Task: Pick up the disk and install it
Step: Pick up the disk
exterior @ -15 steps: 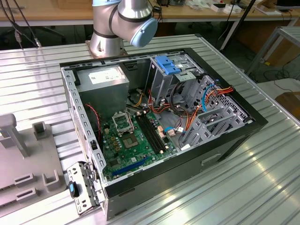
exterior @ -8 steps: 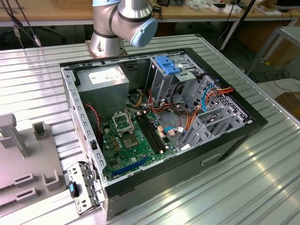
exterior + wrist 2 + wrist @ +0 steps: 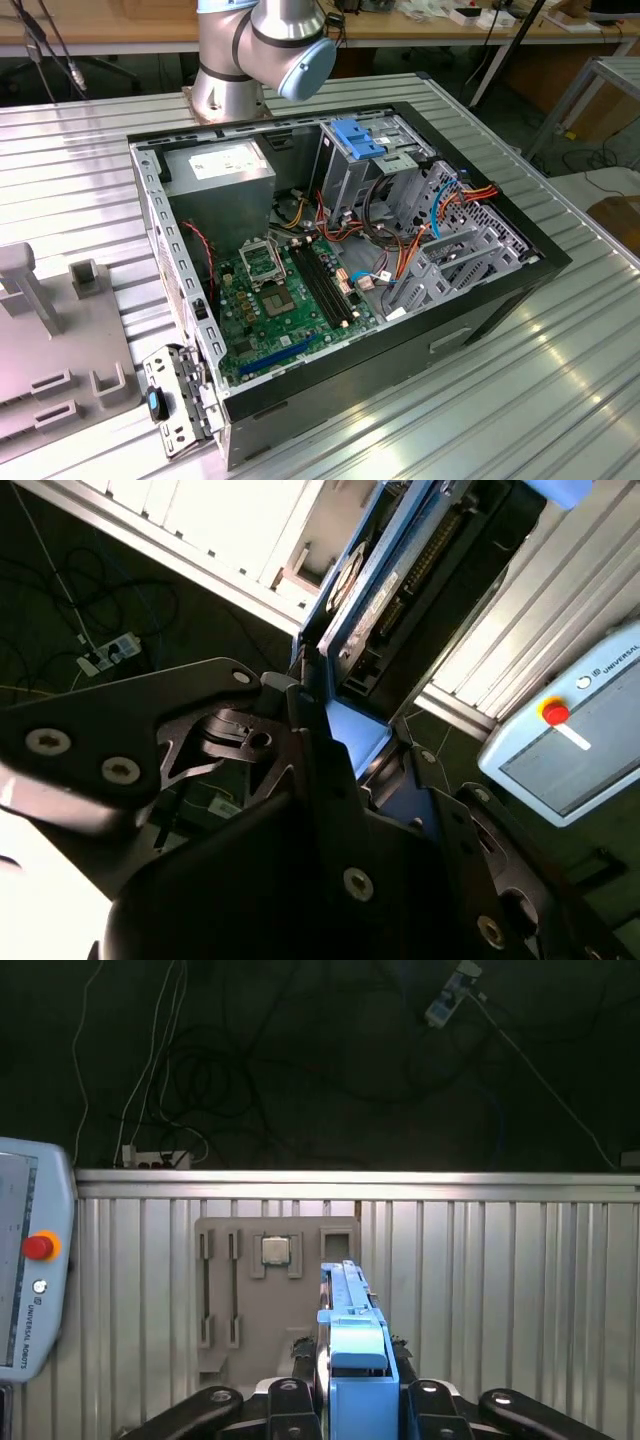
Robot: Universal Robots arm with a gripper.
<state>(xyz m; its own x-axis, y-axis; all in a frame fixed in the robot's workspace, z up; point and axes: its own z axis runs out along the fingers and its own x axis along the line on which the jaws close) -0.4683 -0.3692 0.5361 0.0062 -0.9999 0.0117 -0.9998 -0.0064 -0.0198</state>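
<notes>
Already picked up: disk [image 3: 345,1300], clamped edge-on between the gripper's [image 3: 357,1392] jaws, was held above the table [image 3: 500,1290], outside the case [image 3: 545,262]; installation was outstanding.

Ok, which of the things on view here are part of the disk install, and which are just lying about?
Part of the job:
the disk, clamped in the pincer
the open computer case, likely its destination

Lying about:
the teach pendant
the grey fixture plate with a chip on it
the power strip on the floor
</notes>
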